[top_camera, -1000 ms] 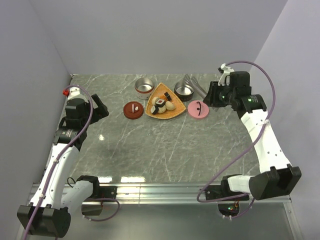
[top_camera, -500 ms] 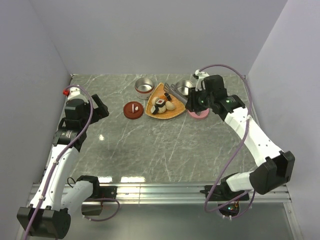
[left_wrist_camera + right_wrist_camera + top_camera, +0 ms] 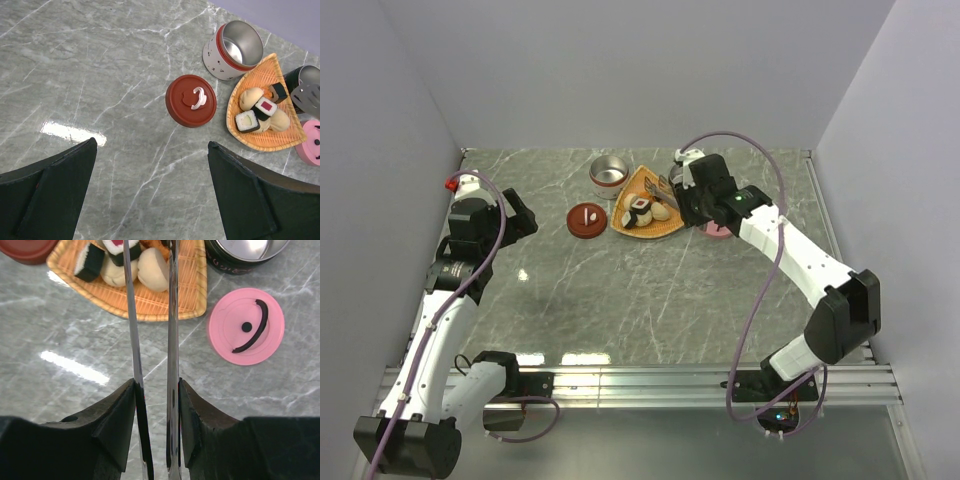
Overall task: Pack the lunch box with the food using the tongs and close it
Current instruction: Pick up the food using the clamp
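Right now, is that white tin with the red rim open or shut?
Open. The white tin stands upright with no lid on, its bare steel inside showing; a red lid lies flat beside it.

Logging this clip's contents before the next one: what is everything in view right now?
table: one, grey marble-patterned, under everything
tray: one, orange woven, far middle of table
food: at least five pieces, white-and-black rolls, beige lumps, an orange piece, on the tray
white container: one, white with red rim, open, by the tray's far left
dark container: one, black, steel inside, right of tray
red lid: one, left of tray
pink lid: one, right of tray
tongs: one, silver, reaching over the tray
left gripper: open, empty, over the table's left
right gripper: shut on the tongs
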`<state>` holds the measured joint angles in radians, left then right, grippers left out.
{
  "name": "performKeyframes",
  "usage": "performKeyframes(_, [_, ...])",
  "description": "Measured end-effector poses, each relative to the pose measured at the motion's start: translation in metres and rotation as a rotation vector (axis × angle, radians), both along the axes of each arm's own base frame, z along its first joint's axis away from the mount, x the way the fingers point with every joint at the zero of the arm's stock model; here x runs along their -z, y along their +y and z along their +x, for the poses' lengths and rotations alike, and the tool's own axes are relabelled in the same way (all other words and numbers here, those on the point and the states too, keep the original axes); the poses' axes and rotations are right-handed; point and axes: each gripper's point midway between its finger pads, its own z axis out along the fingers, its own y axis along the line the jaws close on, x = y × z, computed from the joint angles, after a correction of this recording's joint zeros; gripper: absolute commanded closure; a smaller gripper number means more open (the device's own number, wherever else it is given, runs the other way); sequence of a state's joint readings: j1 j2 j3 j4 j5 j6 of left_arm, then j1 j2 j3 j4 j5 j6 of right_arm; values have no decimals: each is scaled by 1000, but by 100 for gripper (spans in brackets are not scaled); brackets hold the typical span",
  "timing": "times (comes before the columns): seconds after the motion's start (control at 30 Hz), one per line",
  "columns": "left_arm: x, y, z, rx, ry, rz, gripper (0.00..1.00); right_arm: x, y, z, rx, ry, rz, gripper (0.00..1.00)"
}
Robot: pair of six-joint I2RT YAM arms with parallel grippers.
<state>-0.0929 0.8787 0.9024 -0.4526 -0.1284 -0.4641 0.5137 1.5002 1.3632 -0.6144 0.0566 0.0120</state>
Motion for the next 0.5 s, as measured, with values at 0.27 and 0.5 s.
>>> performKeyframes(0.27, [4, 0, 0, 0, 7, 1, 0, 18, 3, 11, -21, -20, -126, 54])
performKeyframes(0.5, [5, 0, 0, 3, 9, 6, 0, 29, 7, 21, -38, -21, -187, 54])
